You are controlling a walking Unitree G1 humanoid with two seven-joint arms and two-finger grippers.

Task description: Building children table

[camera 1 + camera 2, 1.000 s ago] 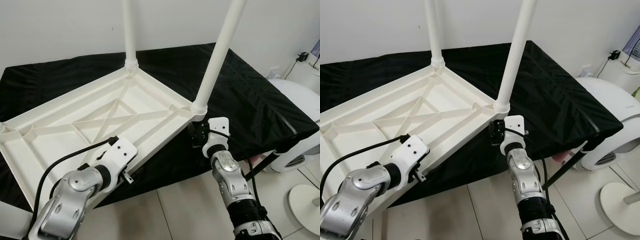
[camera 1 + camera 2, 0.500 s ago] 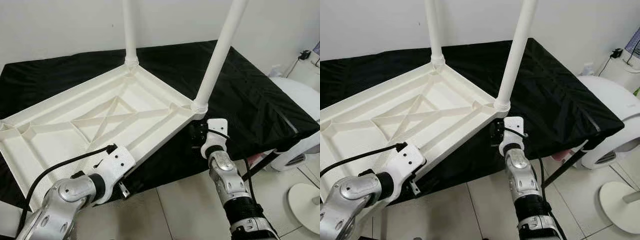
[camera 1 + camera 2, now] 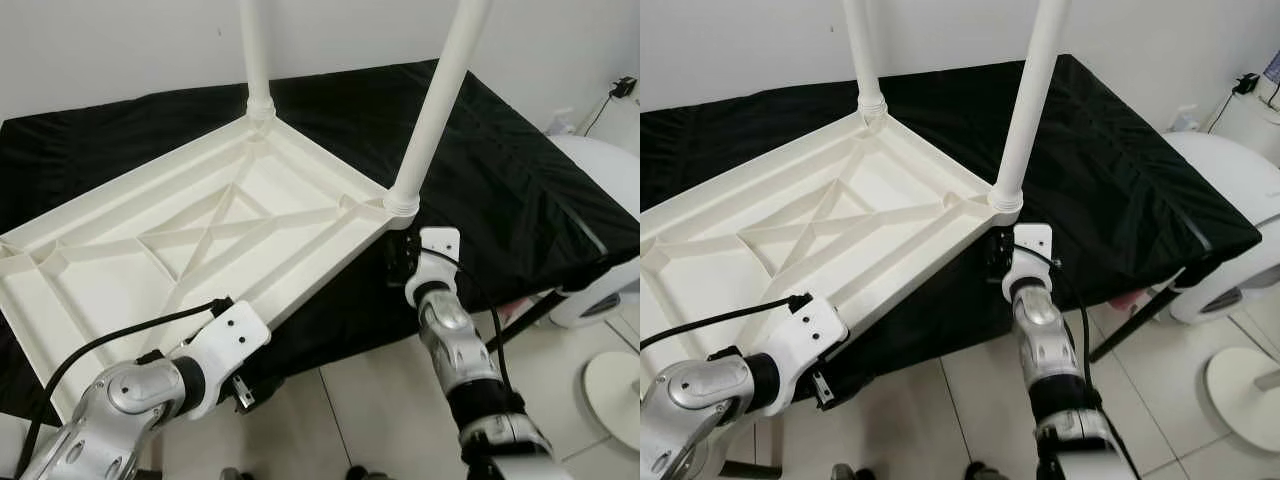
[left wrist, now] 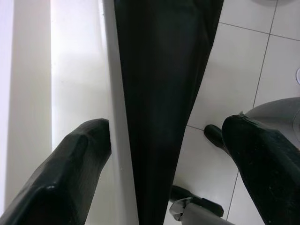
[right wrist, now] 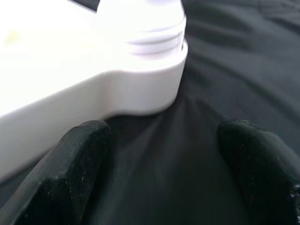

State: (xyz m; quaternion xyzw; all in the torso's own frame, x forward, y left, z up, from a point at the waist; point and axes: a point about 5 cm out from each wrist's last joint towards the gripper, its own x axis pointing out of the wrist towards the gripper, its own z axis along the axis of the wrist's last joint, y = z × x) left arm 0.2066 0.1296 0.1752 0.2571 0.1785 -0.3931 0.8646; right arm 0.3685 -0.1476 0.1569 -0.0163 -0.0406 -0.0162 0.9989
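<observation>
Reaching under the near corner of the upturned children's table [image 3: 200, 230], the right pincer [image 5: 164, 154] is spread wide, its fingers either side of the corner socket that carries the near leg [image 3: 435, 110]. The left pincer [image 4: 164, 154] is likewise agape, one finger [image 4: 70, 168] touching the tabletop's long rim, the other over tiled floor [image 3: 370, 420]. The tabletop lies on a table covered in black cloth [image 3: 500, 160], its near edge overhanging. A far leg [image 3: 255, 55] stands upright by the wall. A white appliance [image 3: 600, 200] crowds the right side. Since a second ago the left arm has slid sideways, still at the rim.
</observation>
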